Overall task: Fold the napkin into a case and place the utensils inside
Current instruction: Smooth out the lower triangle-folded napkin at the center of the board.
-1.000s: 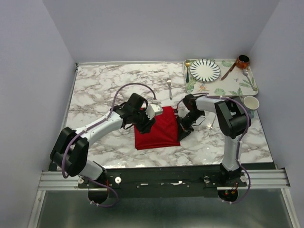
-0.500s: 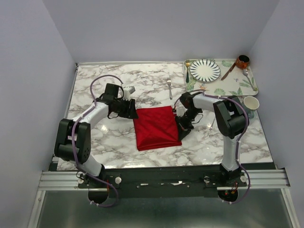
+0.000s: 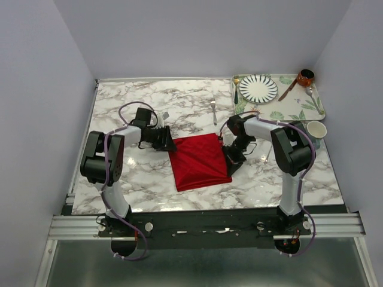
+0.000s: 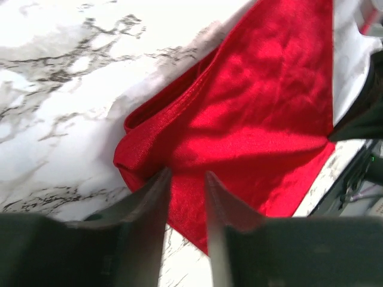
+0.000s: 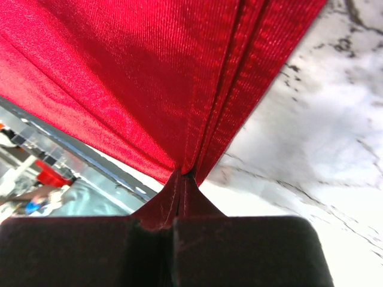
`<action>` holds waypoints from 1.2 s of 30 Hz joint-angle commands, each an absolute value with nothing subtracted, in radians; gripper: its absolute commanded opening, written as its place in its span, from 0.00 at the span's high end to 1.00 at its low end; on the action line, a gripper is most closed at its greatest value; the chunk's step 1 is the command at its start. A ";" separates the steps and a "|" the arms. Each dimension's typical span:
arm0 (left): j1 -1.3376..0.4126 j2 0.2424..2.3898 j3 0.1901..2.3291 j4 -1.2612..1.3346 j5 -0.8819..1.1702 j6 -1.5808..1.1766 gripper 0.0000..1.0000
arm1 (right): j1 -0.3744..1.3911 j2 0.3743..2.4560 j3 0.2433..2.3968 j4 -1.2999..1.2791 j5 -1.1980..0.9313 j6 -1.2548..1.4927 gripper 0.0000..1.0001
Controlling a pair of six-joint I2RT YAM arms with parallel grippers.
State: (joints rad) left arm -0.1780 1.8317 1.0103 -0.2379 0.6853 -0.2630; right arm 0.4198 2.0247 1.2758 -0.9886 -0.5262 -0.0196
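The red napkin [image 3: 200,162] lies as a folded, roughly square cloth on the marble table between the two arms. My left gripper [image 3: 169,143] is low at its far-left corner. In the left wrist view that gripper [image 4: 187,175] is open by a narrow gap, its tips just over the napkin [image 4: 263,107] corner. My right gripper [image 3: 229,156] is shut on the napkin's right edge. The right wrist view shows this gripper [image 5: 182,175] pinching the layered hem of the napkin [image 5: 137,72]. A silver fork [image 3: 213,110] lies beyond the cloth.
A floral tray [image 3: 299,110] at the back right carries a striped plate [image 3: 258,88], a gold spoon, a wooden utensil, a small silver spoon [image 3: 310,92] and a brown cup [image 3: 306,76]. A white cup [image 3: 316,130] stands beside my right arm.
My left gripper has left the top of the napkin, swung left, and come down at the cloth's far-left corner with its jaws narrower. My right gripper keeps its pinch.
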 commanded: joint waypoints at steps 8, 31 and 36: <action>-0.112 1.525 0.903 -0.141 0.741 -0.347 0.37 | 0.417 1.974 1.299 -0.933 -0.304 -0.175 0.82; -0.127 1.741 0.946 -0.183 0.676 -0.437 0.38 | 0.296 1.871 1.143 -1.000 -0.437 -0.074 0.37; -0.137 1.773 0.950 -0.150 0.699 -0.462 0.41 | 0.247 1.931 1.153 -0.999 -0.518 -0.066 0.37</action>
State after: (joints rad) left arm -0.1238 1.7420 0.9493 -0.2050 0.6521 -0.4217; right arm 0.2863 1.8828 1.1564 -1.0153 -0.4355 -0.0830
